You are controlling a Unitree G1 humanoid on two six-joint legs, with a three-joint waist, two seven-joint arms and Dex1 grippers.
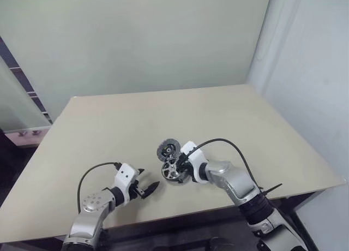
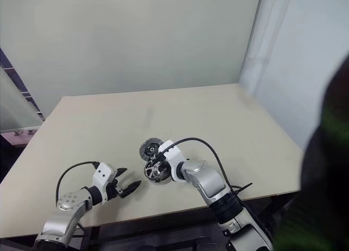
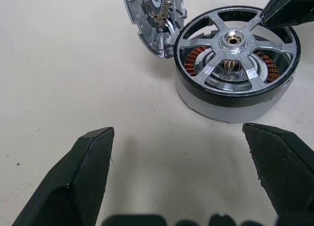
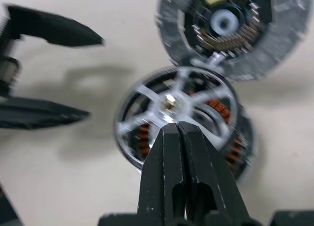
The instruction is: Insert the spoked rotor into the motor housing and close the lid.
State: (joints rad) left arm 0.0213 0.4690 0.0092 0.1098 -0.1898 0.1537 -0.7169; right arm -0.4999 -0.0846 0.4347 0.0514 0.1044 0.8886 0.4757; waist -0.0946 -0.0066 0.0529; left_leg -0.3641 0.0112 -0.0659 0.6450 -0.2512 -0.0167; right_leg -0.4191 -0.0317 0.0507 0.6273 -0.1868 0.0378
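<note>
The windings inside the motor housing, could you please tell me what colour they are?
Copper-orange windings, seen between the spokes of the spoked rotor; the left wrist view shows them best.

the spoked rotor (image 3: 236,48) sits in the motor housing (image 3: 230,98) on the table (image 1: 229,120), right at the tips of the right gripper (image 4: 177,130), which come over its near rim. the lid (image 4: 221,27) stands open just beyond the rotor, touching the housing's far edge. the left gripper (image 1: 146,186) lies on the rotor's left, near but apart.
</note>
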